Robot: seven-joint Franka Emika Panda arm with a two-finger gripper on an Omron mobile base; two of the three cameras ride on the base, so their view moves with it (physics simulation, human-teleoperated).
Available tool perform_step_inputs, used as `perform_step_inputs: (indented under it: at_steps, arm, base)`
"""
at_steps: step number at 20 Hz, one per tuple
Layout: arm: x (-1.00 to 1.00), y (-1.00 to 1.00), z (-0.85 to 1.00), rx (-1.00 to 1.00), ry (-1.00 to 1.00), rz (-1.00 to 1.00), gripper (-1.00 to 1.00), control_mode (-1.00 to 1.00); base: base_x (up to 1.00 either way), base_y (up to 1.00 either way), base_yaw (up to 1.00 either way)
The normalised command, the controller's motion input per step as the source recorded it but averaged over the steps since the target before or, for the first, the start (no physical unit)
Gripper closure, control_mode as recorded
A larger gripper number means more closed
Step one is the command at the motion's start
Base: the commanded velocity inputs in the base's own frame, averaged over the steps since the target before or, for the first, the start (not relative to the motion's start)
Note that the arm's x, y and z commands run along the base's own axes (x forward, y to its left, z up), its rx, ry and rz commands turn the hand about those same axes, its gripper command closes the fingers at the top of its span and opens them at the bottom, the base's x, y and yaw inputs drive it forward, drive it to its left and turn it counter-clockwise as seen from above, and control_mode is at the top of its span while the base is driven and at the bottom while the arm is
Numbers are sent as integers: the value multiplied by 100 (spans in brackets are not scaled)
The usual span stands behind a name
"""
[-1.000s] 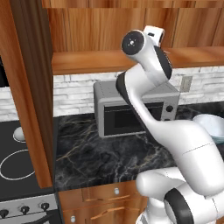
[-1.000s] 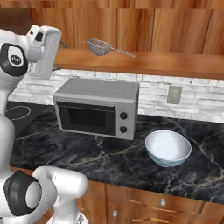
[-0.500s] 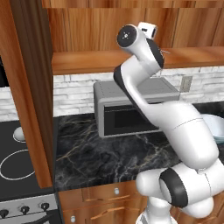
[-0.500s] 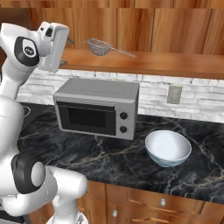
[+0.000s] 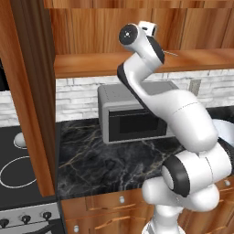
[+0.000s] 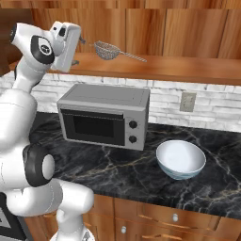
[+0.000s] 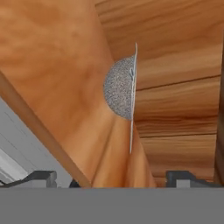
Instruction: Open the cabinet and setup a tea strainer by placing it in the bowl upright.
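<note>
Claw (image 7: pixel 111 177) spread wide, empty, levelled at the tea strainer (image 6: pixel 108 50) lying on the open cabinet's shelf (image 6: pixel 188 70) near its front edge, lined up to take it; the bowl (image 6: pixel 180 159) waits on the counter (image 6: pixel 117 172) below.

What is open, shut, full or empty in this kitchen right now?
cabinet: door open.
tea strainer: lying on the cabinet shelf, not held.
bowl: upright on the counter, empty.
microwave: door shut.
tool: open, holding nothing, pointed at the strainer.
</note>
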Motion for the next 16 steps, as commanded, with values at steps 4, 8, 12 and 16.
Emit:
perform_step_inputs:
  at_steps: [4,8,12,16]
  arm:
    - [56,0,0,0,0,9,-100,-100]
    - [52,0,0,0,0,10,-100,-100]
    - [52,-1,0,0,0,4,-100,-100]
    - [49,-14,0,0,0,0,-100,-100]
  base:
    - [0,0,0]
    - [0,0,0]
    - [0,0,0]
    - [0,0,0]
